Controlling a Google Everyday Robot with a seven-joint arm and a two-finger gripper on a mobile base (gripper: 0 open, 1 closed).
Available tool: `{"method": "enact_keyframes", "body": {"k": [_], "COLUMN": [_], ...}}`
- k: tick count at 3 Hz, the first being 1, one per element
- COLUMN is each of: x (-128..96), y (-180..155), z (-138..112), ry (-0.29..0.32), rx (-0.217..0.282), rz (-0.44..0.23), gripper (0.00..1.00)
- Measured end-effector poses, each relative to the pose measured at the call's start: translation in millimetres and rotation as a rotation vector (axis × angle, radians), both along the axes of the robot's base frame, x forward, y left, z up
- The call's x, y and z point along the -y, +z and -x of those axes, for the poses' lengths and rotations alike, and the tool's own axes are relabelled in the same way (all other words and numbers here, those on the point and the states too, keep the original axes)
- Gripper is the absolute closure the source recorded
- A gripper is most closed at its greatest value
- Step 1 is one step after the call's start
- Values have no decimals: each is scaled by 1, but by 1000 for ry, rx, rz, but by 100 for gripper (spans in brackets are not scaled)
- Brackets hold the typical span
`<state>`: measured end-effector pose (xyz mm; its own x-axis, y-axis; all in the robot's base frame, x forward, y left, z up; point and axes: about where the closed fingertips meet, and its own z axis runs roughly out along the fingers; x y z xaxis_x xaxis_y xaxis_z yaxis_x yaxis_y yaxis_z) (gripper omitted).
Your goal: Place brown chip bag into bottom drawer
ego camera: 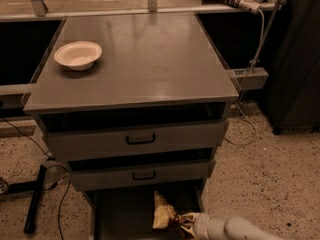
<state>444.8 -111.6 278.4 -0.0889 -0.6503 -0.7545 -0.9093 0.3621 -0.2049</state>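
Note:
The brown chip bag (162,213), with pale yellow ends and a dark middle, stands tilted over the open bottom drawer (122,215) at the bottom of the camera view. My gripper (181,220) reaches in from the lower right on its white arm. It is shut on the bag's right edge and holds the bag just inside the drawer, toward its right side. The drawer's front part is cut off by the lower edge of the view.
A white bowl (78,54) sits on the cabinet top (150,59) at the left. The two upper drawers (140,140) with black handles are slightly pulled out above the bag. Cables and a black stand leg (35,199) lie on the floor at the left.

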Motion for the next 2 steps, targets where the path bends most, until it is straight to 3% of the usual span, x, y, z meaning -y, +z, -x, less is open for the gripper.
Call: {"method": "enact_keyframes", "body": {"k": [1,2], "x": [-1,-16], "y": [-53,-79], "z": [0,-15], "ry": [-18,-6], "rx": [-30,-28], "rz": [-17,-34], "gripper": [100,100]}}
